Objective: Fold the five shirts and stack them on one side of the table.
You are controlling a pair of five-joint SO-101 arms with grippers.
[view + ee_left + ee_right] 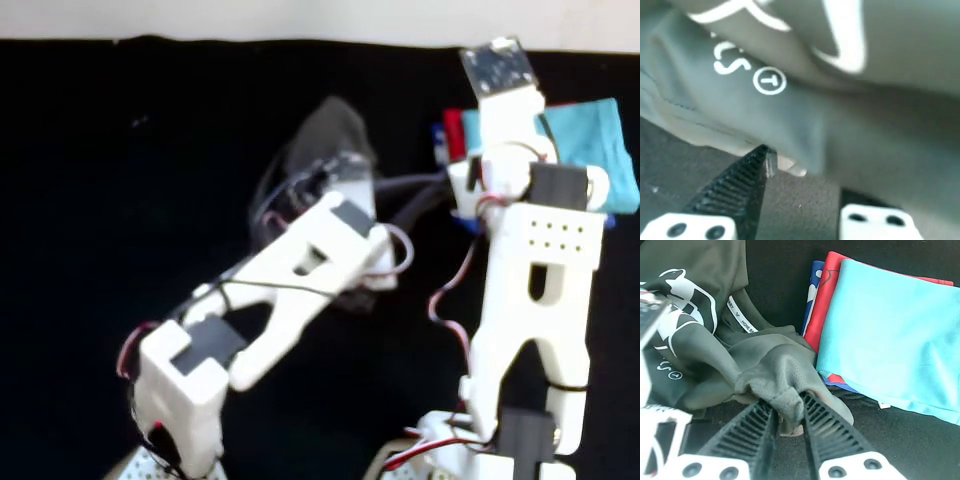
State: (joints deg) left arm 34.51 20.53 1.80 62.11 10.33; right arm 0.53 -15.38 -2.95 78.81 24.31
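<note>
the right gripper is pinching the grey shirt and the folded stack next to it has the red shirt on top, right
No: the light blue shirt lies on top, with the red shirt beneath it, as the right wrist view shows. The right gripper is indeed pinching the grey shirt.

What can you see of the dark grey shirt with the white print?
The dark grey shirt is thin, smooth fabric with a white graphic and a neck label, unfolded and crumpled on the black table. The right gripper pinches a bunched fold. The shirt lies beside the folded turquoise shirt.
</note>
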